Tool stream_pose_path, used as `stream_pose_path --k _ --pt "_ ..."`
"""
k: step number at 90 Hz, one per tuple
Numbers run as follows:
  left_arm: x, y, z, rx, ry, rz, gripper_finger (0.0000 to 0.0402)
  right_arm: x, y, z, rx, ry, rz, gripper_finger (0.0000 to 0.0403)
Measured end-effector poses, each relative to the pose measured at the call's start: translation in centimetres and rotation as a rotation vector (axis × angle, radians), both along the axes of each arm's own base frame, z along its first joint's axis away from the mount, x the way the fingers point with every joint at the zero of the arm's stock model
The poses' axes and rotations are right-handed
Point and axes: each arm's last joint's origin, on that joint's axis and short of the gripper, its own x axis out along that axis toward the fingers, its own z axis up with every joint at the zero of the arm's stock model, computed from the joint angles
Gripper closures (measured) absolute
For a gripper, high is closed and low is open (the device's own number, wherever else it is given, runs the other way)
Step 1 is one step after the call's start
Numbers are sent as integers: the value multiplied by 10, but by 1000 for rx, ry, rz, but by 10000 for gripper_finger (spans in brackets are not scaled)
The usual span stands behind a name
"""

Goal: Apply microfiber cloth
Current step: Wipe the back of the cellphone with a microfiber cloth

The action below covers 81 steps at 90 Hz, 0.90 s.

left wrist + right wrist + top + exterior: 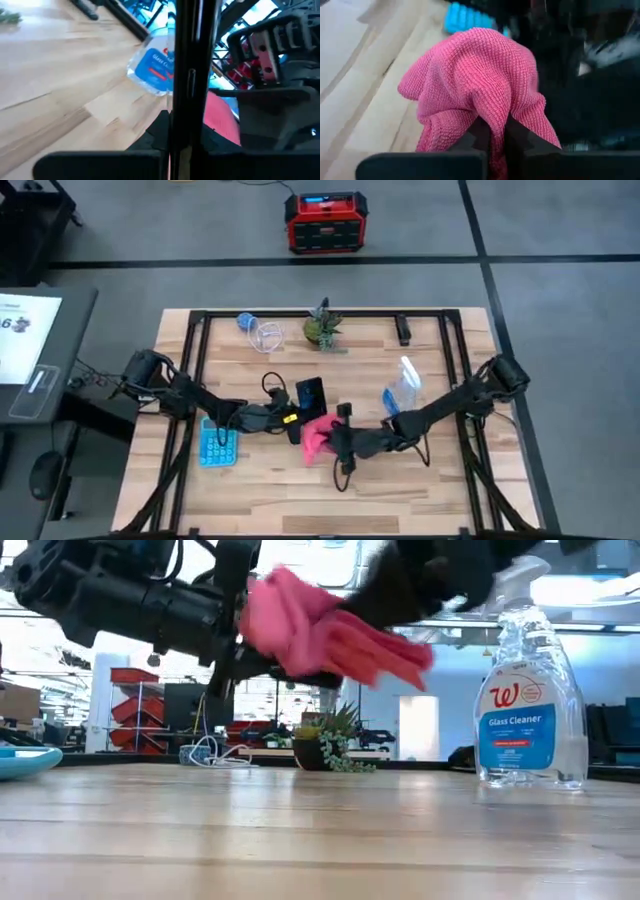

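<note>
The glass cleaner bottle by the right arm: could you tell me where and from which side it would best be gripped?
Probably the narrow neck just under the trigger head of the bottle, approached level from the side. It stands upright on the table, and the neck is slimmer than its broad labelled body, so a gripper would likely close around it more securely.

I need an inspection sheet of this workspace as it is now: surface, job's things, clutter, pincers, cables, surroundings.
Surface: wooden table, planks bare near the front edge.
Job's things: pink microfiber cloth lifted off the table; black phone held on edge.
Clutter: glass cleaner bottle, light blue calculator, small potted plant, coiled white cable with a blue piece.
Pincers: right pincer shut on the cloth; left pincer shut on the phone.
Cables: black cable beside the left arm.
Surroundings: red box on the floor; no person seen.
</note>
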Motion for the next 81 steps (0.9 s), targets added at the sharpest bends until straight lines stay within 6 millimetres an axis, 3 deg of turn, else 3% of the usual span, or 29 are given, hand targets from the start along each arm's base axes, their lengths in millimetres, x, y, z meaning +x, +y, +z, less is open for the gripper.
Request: stream_pose_path --k 14,34,58,81 --pt "1 -1 0 -2 1 -18 393 18 -3 3 -130 66 -11 400" --pt "-1 -5 -2 -5 22 -29 393 19 -20 -8 -159 172 -110 401" --pt "-4 -13 -5 -10 50 -53 393 11 -24 -14 -153 260 -166 401" --pt "-4 -18 -2 -39 33 -120 393 -16 -26 -27 -207 437 -306 401"
